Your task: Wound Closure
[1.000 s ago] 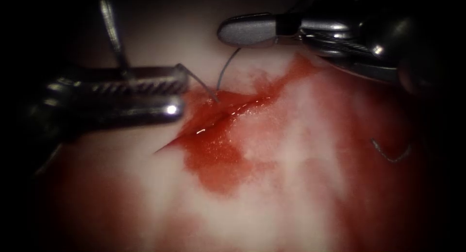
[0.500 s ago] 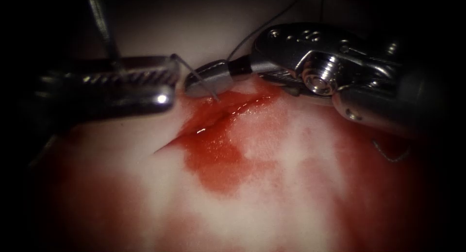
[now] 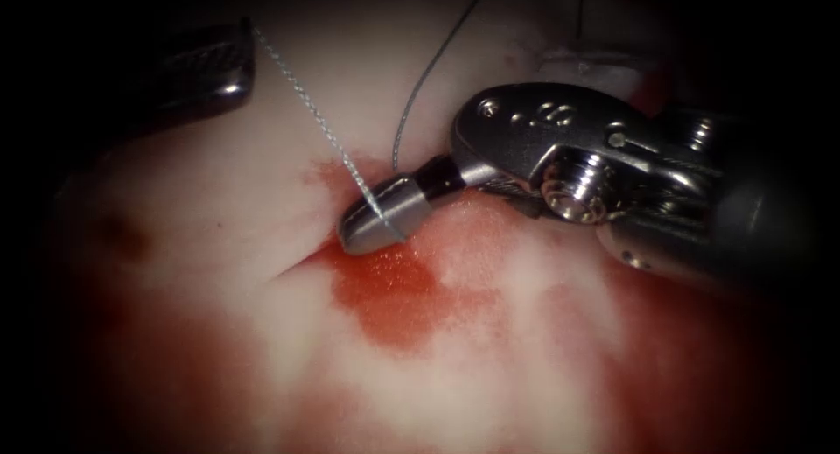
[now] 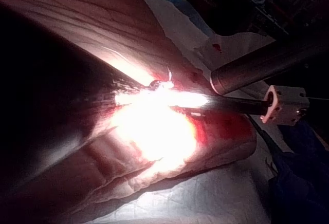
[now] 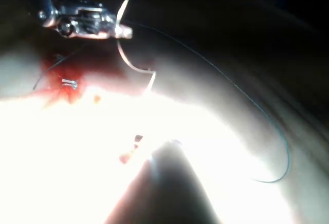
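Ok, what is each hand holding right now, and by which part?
The left hand grips the thread, which runs down toward the cut. The right hand, shut, rests on the tissue, seemingly holding nothing.

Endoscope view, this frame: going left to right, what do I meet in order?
Left tool holding the thread → right tool's tip pressed on the cut's red fluid → right tool's wrist.
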